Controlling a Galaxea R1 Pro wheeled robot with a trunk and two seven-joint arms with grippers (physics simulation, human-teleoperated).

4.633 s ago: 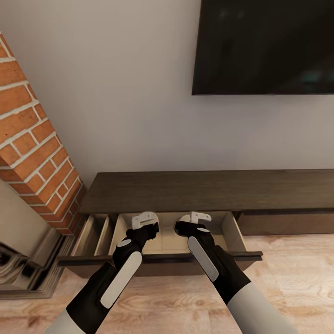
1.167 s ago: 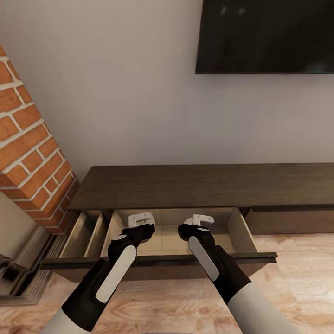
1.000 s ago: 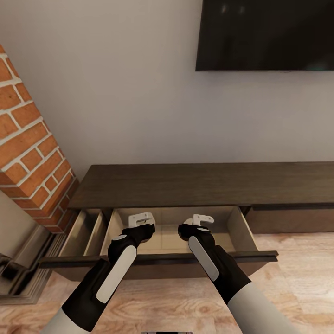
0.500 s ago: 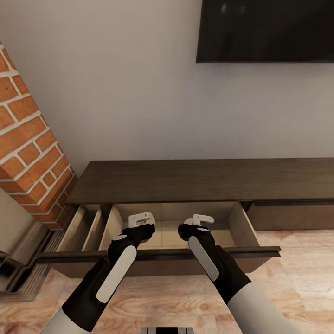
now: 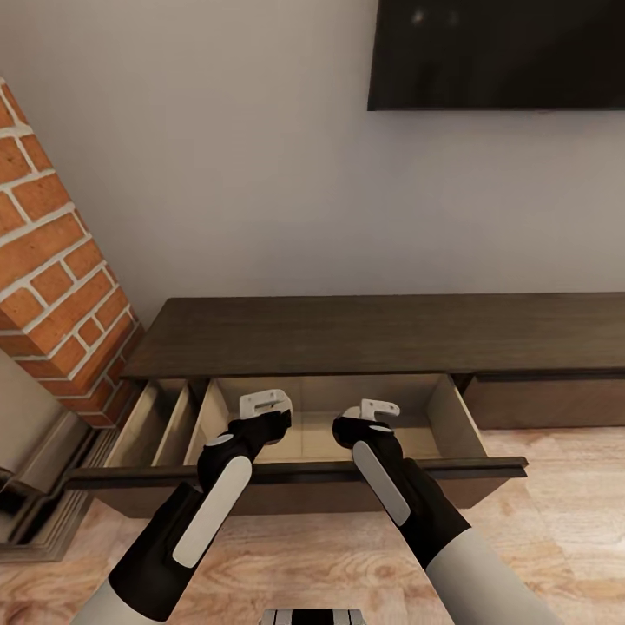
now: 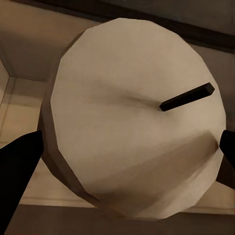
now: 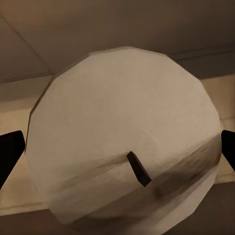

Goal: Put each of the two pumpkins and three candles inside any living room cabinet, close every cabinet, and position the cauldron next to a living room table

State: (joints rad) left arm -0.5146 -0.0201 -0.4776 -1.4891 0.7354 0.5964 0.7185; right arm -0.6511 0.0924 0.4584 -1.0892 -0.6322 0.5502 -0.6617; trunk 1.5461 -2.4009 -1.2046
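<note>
I have a candle in each arm: the left wrist view shows one candle [image 6: 134, 117], tan, wick end toward the lens, with a dark finger [image 6: 17, 164] against each flank, and the right wrist view shows the second candle [image 7: 125, 137] pinched the same way. In the head view, low and centre of the frame, the left gripper [image 5: 260, 415] and right gripper [image 5: 369, 418] hang side by side over the pale interior of the open drawer [image 5: 317, 434]; the candles themselves are hidden there behind the wrists. I hold them over the wide compartment so that, as I judge it, letting go drops both straight onto the drawer floor rather than on the rim. The drawer belongs to the cabinet [image 5: 391, 334], the long dark unit running across mid-frame, its front panel [image 5: 286, 473] pulled out toward me. A brick column [image 5: 56, 278] stands at the left, a dark screen [image 5: 499, 52] at the upper right. Pumpkins and cauldron remain to be dealt with.
</note>
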